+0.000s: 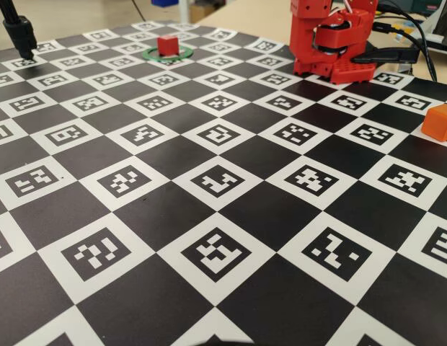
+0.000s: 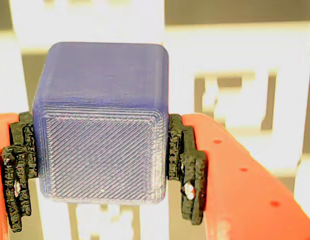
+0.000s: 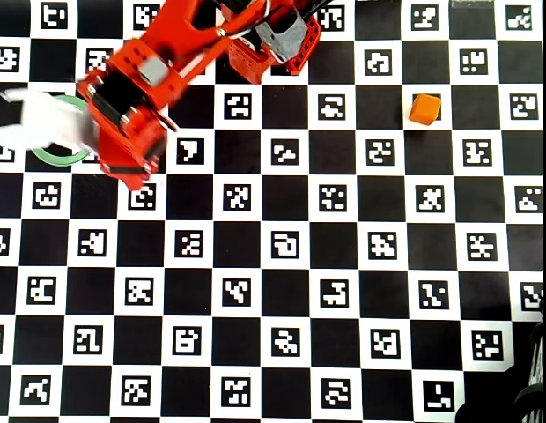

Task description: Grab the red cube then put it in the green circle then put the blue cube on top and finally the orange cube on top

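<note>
In the wrist view my gripper (image 2: 102, 192) is shut on the blue cube (image 2: 102, 130), with a black pad (image 2: 187, 170) pressed to each side. The pale, blurred board lies below it. In the fixed view the red cube (image 1: 167, 45) sits inside the green circle (image 1: 168, 55) at the far left, and only the red arm's base and lower part show. In the overhead view the arm (image 3: 132, 97) reaches left over the green circle (image 3: 57, 160). Arm and a white blurred part hide the red cube and the jaws there. The orange cube (image 1: 440, 121) lies alone at the right (image 3: 424, 108).
The table is a black-and-white board of marker squares (image 3: 282, 247). A black stand (image 1: 21, 32) rises at the far left corner in the fixed view. Cables (image 1: 418, 43) run behind the arm's base at the far right.
</note>
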### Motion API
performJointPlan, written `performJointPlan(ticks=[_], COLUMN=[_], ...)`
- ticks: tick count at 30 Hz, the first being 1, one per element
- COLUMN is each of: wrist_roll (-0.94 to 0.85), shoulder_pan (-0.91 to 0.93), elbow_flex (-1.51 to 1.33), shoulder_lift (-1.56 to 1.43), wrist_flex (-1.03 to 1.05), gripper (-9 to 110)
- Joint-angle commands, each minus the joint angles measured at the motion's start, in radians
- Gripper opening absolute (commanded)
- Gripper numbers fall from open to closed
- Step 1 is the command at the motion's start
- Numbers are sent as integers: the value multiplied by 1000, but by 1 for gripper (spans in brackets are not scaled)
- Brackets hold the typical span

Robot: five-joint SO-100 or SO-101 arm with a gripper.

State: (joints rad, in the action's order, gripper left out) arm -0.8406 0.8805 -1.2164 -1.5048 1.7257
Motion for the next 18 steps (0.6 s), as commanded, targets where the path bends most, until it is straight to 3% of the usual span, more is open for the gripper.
performJointPlan(ticks=[1, 9, 18], wrist_roll=[-107, -259, -354], shoulder_pan=[106, 239, 316], elbow_flex=[184, 402, 399], shoulder_lift=[21, 166, 242], wrist_flex=[54, 115, 115], gripper=[3, 3, 3])
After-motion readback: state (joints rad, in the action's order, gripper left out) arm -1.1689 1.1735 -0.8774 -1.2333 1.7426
